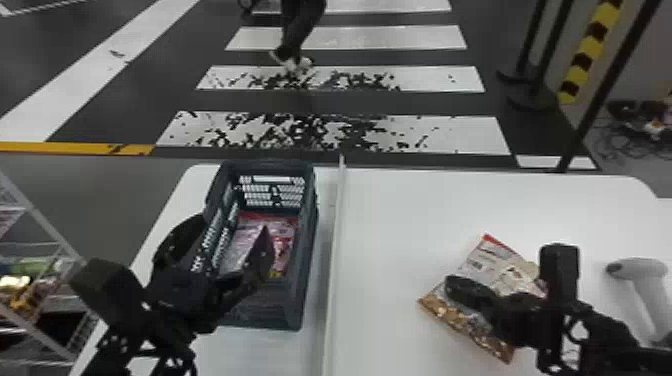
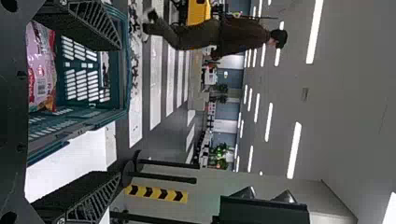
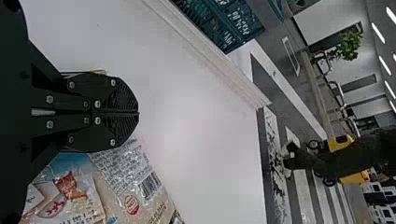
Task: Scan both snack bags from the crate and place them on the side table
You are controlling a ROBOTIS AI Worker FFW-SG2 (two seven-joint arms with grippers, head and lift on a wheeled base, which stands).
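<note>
Snack bag beneath the right claw

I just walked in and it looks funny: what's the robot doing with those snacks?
The robot's left tool is open at the crate, with a pink-and-red snack bag inside. Its right tool is shut above another bag on the white table; it doesn't seem to be gripping it. A scanner is there too, for scanning both bags. I can't tell if either was scanned.
</note>
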